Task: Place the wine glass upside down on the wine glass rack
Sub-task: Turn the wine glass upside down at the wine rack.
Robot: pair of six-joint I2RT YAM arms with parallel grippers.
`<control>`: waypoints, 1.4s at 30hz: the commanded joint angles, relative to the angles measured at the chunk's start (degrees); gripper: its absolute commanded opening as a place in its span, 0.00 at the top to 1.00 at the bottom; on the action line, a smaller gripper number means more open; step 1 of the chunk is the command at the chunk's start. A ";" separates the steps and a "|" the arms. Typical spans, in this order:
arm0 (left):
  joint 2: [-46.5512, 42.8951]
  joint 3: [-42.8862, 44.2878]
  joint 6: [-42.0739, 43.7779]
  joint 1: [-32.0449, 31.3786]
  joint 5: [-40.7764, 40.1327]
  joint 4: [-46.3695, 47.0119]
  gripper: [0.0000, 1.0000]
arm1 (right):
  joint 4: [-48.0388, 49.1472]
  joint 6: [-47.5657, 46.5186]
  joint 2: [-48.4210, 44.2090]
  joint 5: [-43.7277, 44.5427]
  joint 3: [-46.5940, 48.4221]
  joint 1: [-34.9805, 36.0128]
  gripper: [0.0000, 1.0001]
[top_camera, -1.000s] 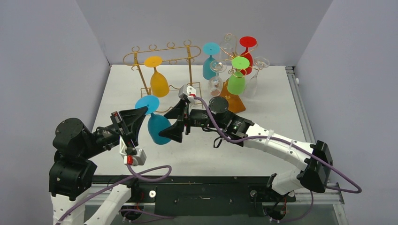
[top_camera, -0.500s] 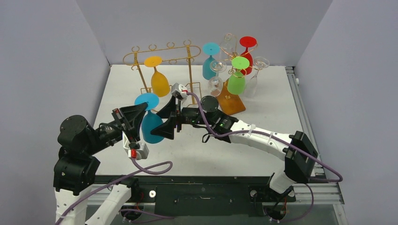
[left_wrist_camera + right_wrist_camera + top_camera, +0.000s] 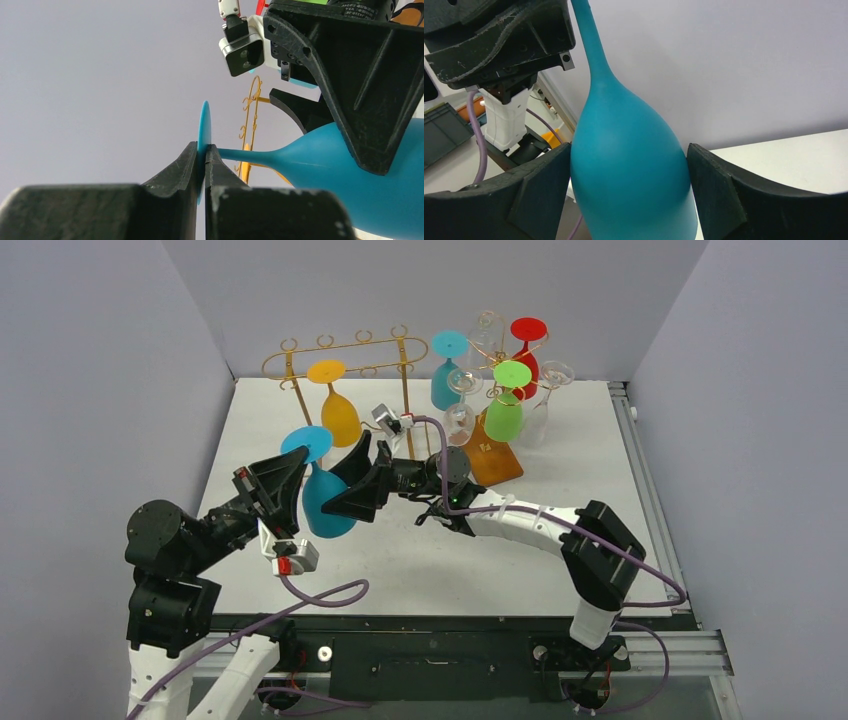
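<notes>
A teal wine glass (image 3: 318,502) is held in the air above the bench (image 3: 570,455), tilted, its foot uppermost, in front of the gold wire rack (image 3: 345,344). The left hand (image 3: 204,152) is clamped tight on the edge of its round foot. The right hand (image 3: 629,147) is spread wide on both sides of the bowl, close against it; whether it presses cannot be told. An orange glass (image 3: 339,417) hangs upside down from the rack.

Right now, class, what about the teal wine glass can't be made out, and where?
Teal wine glass rim: right wrist view, cut off by bottom edge.
Its foot: right wrist view, beyond the top edge.
Whether right fingers touch the bowl: right wrist view, too close to tell.
</notes>
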 commanded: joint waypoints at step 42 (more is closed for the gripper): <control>5.09 -3.76 -14.35 -0.28 -19.55 5.14 0.04 | -24.02 -26.80 -2.36 31.36 5.93 -12.00 0.42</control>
